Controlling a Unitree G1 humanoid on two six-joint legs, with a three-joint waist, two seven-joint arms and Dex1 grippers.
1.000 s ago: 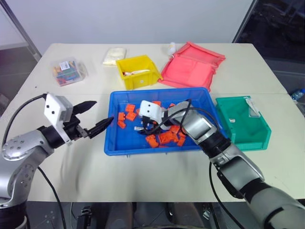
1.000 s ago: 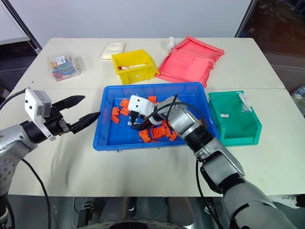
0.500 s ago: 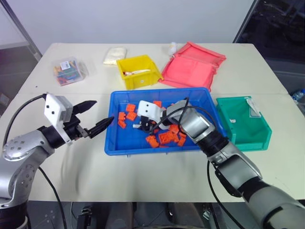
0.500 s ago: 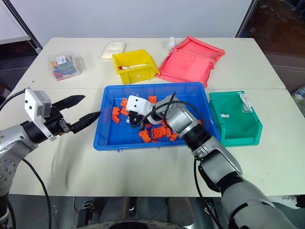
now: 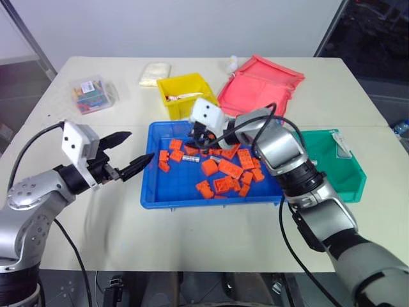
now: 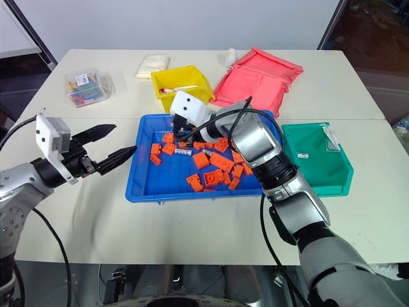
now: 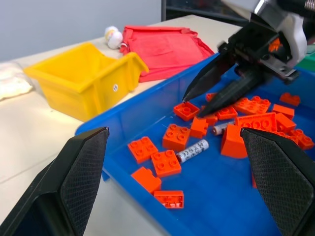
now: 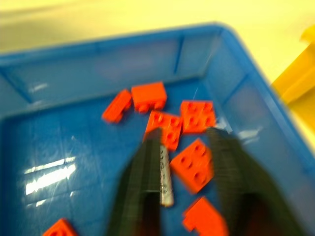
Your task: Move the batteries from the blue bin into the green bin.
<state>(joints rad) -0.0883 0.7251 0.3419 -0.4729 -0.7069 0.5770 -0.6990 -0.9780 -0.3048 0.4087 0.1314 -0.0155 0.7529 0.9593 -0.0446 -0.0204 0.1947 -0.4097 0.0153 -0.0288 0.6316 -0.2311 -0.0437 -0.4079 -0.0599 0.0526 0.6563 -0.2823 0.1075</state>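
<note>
Open right gripper [image 7: 209,96] above battery [image 7: 192,150]

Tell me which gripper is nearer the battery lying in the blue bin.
Right. The right gripper hangs just above the battery inside the blue bin; the left gripper waits outside the bin's left wall.

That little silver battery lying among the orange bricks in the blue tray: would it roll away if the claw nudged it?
Probably. The small silver-grey cylindrical battery lies on its side on the smooth floor of the shallow blue plastic tray, so a sideways nudge would likely roll it. The orange toy bricks beside it should soon stop it. Its smooth casing may also slip between claw fingers.
</note>
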